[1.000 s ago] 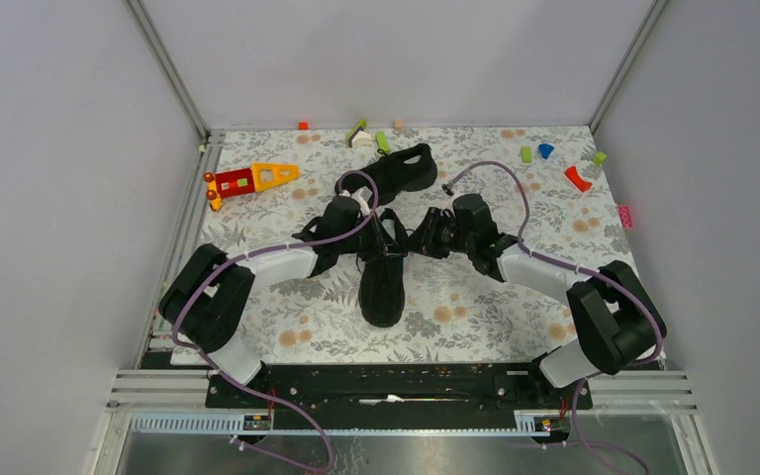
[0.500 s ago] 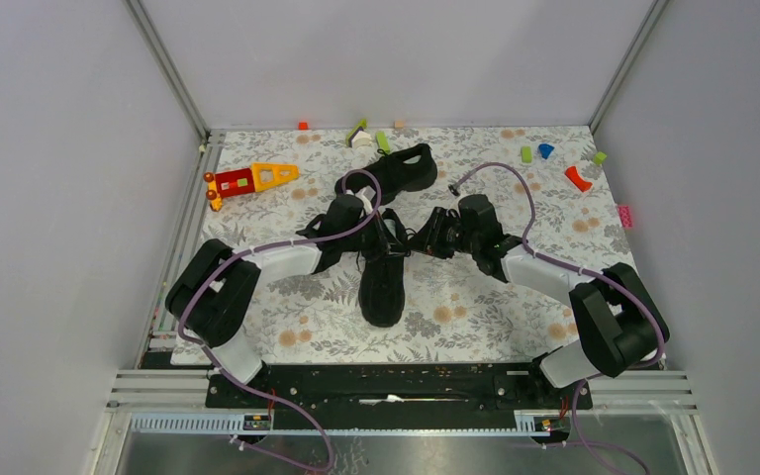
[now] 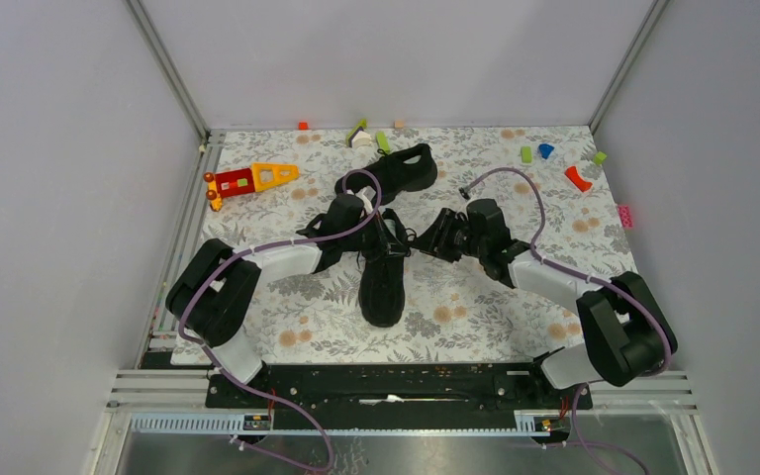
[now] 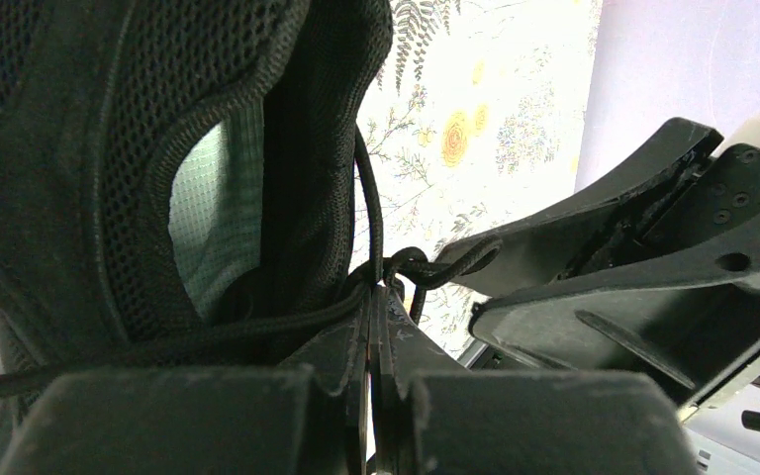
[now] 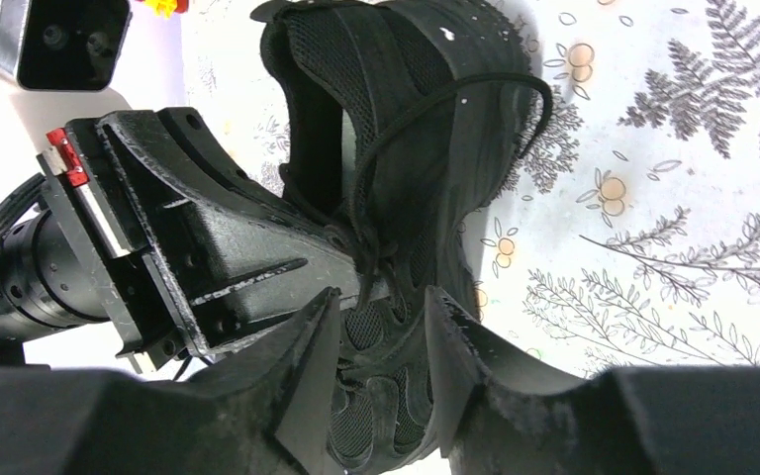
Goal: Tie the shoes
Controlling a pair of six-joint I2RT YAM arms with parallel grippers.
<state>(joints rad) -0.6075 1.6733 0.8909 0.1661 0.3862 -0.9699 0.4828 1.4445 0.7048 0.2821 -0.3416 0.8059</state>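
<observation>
Left fingers [image 4: 371, 332] are pressed together, pinching the lace [image 4: 374, 203] of the shoe [image 3: 381, 287], which lies mid-bench. Right fingers [image 5: 433, 312] are spread, with the lace between them. Risk: closing off-target misses the lace, and hard pulling drags the shoe.

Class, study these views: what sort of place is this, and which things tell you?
Likely a lab robot cell: grey walls box in a floral-covered table, the left arm and right arm are bolted at its near edge, toy blocks lie scattered.
</observation>
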